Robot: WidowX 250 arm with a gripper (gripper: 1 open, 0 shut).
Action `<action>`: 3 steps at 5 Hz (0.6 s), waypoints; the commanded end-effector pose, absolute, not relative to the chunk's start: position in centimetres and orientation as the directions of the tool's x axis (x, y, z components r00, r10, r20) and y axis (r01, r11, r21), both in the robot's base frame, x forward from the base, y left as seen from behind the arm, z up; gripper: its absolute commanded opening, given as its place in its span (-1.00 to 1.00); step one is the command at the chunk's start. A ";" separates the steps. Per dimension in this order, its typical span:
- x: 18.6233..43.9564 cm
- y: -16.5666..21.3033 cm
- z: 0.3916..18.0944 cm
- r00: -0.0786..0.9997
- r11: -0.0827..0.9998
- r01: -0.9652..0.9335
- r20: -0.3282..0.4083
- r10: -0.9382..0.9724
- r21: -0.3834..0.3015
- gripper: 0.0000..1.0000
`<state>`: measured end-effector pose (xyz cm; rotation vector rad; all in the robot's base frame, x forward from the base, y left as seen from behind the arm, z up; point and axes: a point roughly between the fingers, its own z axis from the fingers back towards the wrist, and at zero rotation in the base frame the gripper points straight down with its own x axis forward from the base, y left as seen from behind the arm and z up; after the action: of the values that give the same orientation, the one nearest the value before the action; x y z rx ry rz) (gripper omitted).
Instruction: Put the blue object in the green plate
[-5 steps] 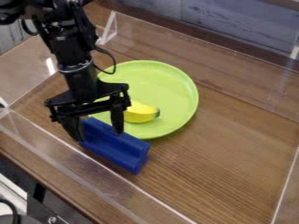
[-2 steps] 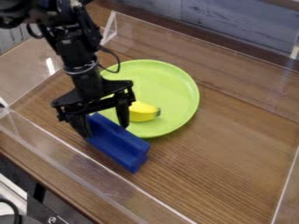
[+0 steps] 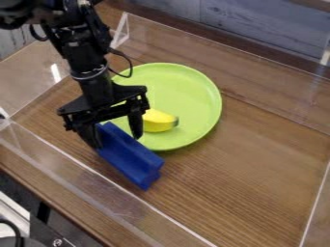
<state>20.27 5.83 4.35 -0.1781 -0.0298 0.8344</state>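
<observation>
Claw (image 3: 108, 128) wide open astride blue object (image 3: 129, 157), beside green plate (image 3: 194, 96).

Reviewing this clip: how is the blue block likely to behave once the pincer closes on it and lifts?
The blue block looks rigid, with flat sides, so it should stay stiff and not roll. The open pincer straddles one end, so the long body may tilt down when lifted. Its smooth-looking faces might slip slightly.
</observation>
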 end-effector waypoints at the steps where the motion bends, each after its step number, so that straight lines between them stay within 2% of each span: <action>1: 20.0 6.0 3.4 0.664 0.649 -0.743 -0.054 0.746 -0.165 1.00; 3: 20.2 6.0 2.1 0.671 0.656 -0.736 -0.054 0.739 -0.170 1.00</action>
<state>21.48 6.33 4.00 -0.1887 -0.0976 0.8370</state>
